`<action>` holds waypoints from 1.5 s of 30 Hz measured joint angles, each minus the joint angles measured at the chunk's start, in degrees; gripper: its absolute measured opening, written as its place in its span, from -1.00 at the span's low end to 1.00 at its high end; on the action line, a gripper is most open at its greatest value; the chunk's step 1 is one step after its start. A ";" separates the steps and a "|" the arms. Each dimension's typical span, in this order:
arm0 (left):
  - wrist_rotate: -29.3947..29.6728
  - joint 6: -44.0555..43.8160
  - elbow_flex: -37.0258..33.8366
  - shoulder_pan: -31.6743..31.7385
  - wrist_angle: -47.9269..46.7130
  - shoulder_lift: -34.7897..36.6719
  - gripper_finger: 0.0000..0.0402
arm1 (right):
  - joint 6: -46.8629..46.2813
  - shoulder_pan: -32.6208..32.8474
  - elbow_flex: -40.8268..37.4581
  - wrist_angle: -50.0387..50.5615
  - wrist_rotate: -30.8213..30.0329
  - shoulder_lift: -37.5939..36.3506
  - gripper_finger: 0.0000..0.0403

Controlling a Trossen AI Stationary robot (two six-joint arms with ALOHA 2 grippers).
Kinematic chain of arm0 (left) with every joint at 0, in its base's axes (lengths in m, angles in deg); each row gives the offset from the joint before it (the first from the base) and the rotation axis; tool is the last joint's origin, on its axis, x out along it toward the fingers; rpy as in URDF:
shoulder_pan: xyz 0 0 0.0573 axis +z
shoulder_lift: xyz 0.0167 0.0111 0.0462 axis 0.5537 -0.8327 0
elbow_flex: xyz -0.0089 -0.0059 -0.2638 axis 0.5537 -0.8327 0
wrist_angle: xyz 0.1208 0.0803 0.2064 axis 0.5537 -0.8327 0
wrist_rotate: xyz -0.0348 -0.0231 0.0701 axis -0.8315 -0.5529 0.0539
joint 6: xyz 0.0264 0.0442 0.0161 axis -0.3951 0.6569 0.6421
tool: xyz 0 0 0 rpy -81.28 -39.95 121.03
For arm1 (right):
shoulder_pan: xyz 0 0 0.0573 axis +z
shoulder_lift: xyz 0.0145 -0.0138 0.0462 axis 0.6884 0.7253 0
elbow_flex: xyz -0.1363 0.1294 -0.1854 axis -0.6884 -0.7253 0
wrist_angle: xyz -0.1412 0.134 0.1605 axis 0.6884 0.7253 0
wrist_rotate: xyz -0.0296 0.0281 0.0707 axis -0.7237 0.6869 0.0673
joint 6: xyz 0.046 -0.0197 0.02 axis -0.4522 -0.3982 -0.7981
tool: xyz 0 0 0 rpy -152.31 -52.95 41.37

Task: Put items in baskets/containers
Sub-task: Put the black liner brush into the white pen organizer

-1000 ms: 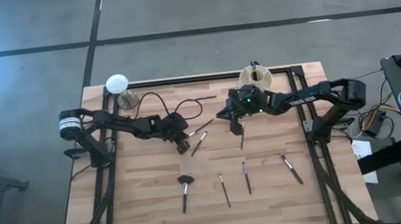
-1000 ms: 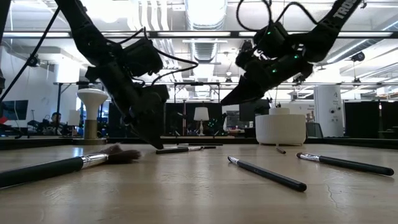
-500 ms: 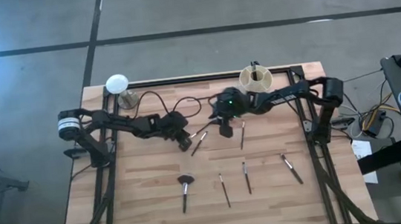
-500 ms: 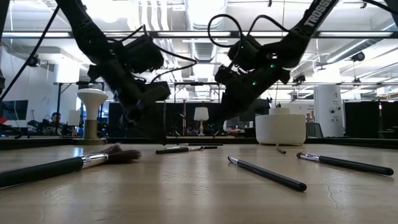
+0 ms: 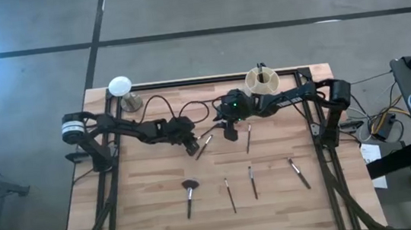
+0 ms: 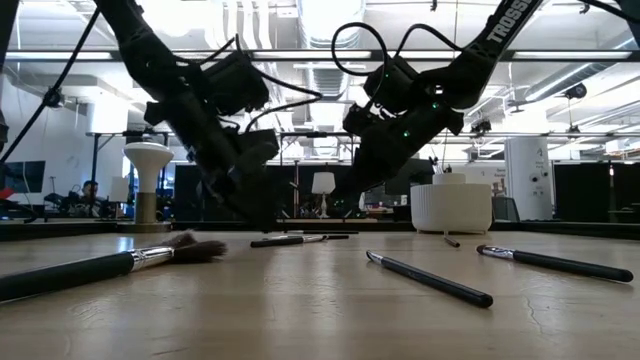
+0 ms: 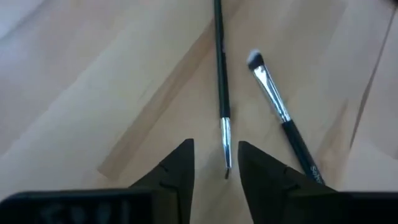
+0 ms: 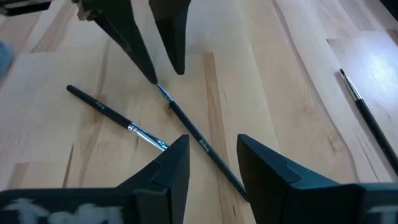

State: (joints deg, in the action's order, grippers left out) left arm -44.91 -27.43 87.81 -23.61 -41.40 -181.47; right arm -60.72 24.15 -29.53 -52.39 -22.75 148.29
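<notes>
Left gripper parted narrow, straddling thin brush tip at table centre. Right gripper open over same brush's other end. Cup at 1 o'clock.

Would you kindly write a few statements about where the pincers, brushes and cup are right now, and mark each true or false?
1. The left pincer is open above the tip of a thin dark-handled brush. True.
2. The right pincer grips a brush. False: it is open and empty, over the two crossing brushes.
3. The cream-white round cup stands at the table's far edge. True.
4. The fluffy-headed brush is in the cup. False: it lies on the wooden table.
</notes>
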 joint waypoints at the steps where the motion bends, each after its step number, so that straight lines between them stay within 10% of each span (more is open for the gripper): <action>1: -0.06 -0.03 -0.11 -0.08 0.39 -0.41 -0.42 | 0.04 0.00 -0.01 0.00 0.00 0.00 -0.38; 11: 0.23 0.40 -0.30 -0.07 1.53 -3.07 -0.47 | 0.75 0.00 -0.06 -0.46 -0.01 -0.02 -0.41; 19: 0.41 0.39 -0.39 0.01 0.98 -5.81 -0.96 | 2.50 0.00 -0.08 -0.50 -0.04 -0.04 -0.49; 45: 2.11 2.57 -9.77 -0.07 17.98 -5.50 -1.00 | 13.56 -0.11 13.31 18.81 -3.87 5.77 -0.30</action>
State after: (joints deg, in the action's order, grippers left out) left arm -42.80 -24.86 78.04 -23.68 -23.42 -186.97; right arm -47.16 24.04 -16.22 -33.58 -26.61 154.06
